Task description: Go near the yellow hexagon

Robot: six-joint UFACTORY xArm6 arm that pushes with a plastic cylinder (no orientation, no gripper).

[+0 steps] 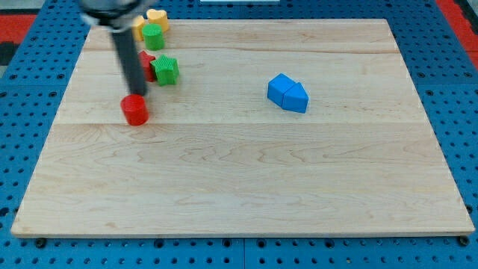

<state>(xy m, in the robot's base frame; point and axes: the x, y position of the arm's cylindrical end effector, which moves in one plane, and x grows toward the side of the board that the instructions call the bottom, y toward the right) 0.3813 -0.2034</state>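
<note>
The pale wooden table (246, 187) fills most of the view, sitting on a blue pegboard surround (455, 90). Near the middle right lie two blue wedge-like blocks (288, 93), touching each other and well apart from everything else. The other blocks cluster at the view's top left: a green star-shaped block (166, 70), a red block (147, 61) partly hidden behind the rod, a green cylinder (153, 36), a red cylinder (135, 110) lower down, and at the very top edge two yellow blocks, of which the partly hidden one, the yellow hexagon (157, 17), sits just left of the green cylinder.

There are no fingers here, so nothing opens, closes or is held. My tip (139, 94) moves just behind the red cylinder. The hexagon lies toward the view's top from my tip, with the red block roughly in between, so I judge a straight run would disturb it.
</note>
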